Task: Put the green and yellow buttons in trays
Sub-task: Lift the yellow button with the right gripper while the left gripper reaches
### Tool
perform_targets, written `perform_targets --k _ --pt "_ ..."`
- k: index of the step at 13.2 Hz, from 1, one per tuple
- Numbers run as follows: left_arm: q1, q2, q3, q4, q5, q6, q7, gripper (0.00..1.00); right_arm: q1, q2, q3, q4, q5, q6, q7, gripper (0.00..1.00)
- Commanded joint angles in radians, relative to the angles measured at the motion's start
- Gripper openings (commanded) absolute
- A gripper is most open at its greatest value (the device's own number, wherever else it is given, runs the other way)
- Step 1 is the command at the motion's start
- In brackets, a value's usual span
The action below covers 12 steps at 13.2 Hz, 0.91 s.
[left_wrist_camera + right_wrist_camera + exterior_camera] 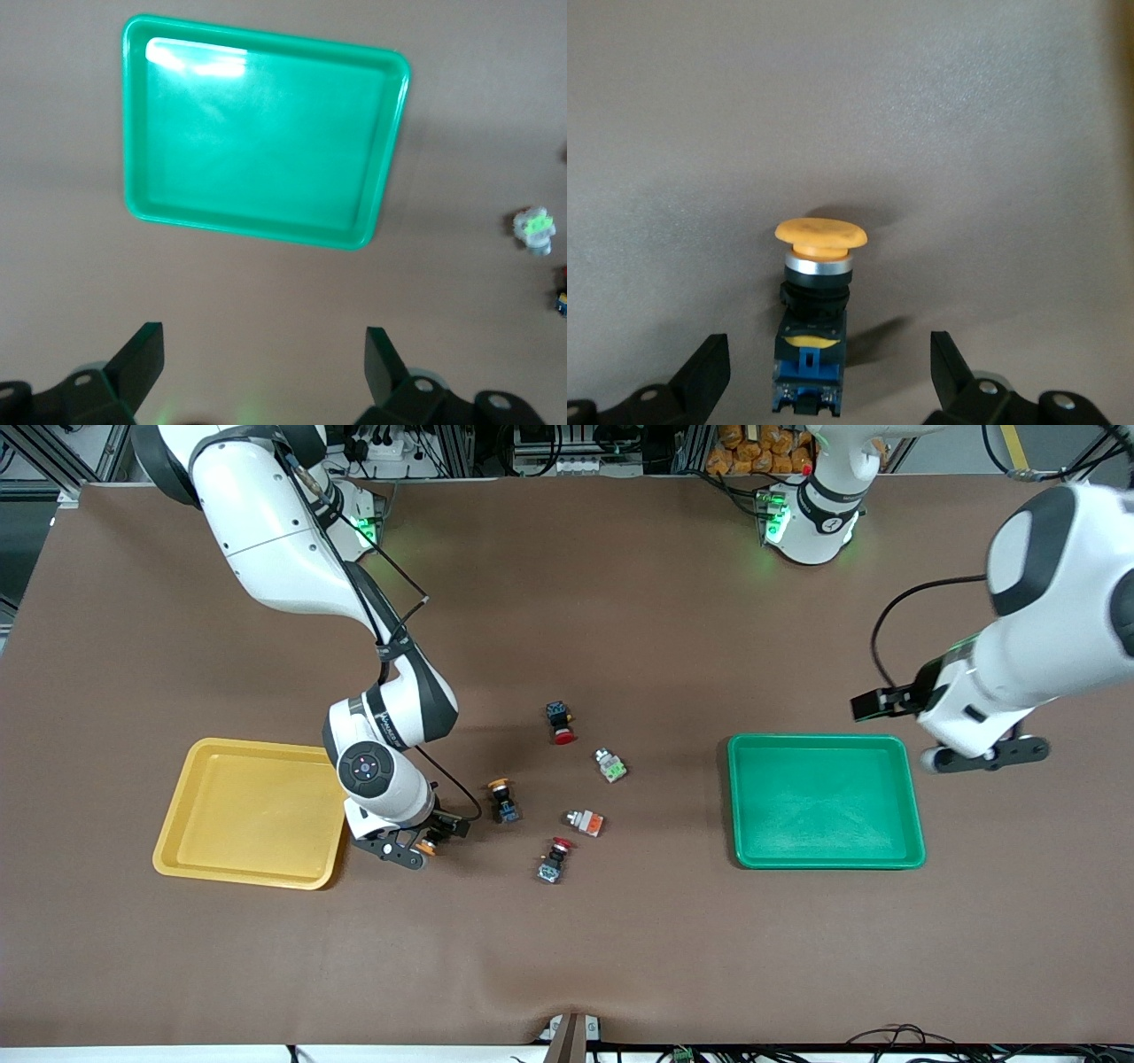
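Note:
One yellow-capped button point(813, 310) with a black-and-blue body lies on the table between the wide-apart fingers of my right gripper point(830, 359), untouched. In the front view this button point(429, 847) and the right gripper point(422, 840) are beside the yellow tray point(190, 841). Another yellow-capped button point(502, 799), a white button with a green block point(610, 765) and one with an orange block point(585, 822) lie mid-table. My left gripper point(983, 755) hangs open and empty beside the green tray point(740, 806), over bare table at the left arm's end. Its wrist view shows the green tray point(266, 133), the green-block button point(534, 228) and the left gripper point(263, 354).
Two red-capped switches lie among the buttons, one point(560, 722) farther from the front camera and one point(554, 861) nearer. Both trays hold nothing. Brown mat covers the table.

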Motion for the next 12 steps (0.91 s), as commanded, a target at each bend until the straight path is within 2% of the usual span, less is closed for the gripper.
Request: perform_targets --k 1,3,6,7,8,12 --pt "-0.066 0.085 0.003 0.006 -0.004 0.094 -0.084 1.0 0.007 -0.003 -0.009 -0.01 -0.05 0.008 0.008 1.0" --pt "-0.119 0.14 0.003 0.009 -0.013 0.154 -0.146 1.0 0.019 0.015 -0.009 -0.007 -0.05 0.037 0.014 1.0" --pt "-0.216 0.212 0.003 0.008 -0.018 0.234 -0.342 1.0 0.022 0.012 -0.011 -0.001 -0.053 0.045 0.058 0.27" --pt "-0.247 0.237 0.003 0.008 -0.019 0.269 -0.408 1.0 0.022 0.008 -0.012 -0.001 -0.053 0.046 0.059 0.08" --pt "-0.287 0.264 0.003 0.009 -0.016 0.31 -0.478 1.0 0.021 0.002 -0.014 -0.001 -0.055 0.045 0.059 0.0" --pt "-0.393 0.381 0.009 0.028 -0.006 0.458 -0.761 1.0 -0.01 -0.084 -0.041 -0.002 -0.059 0.019 0.036 0.0"
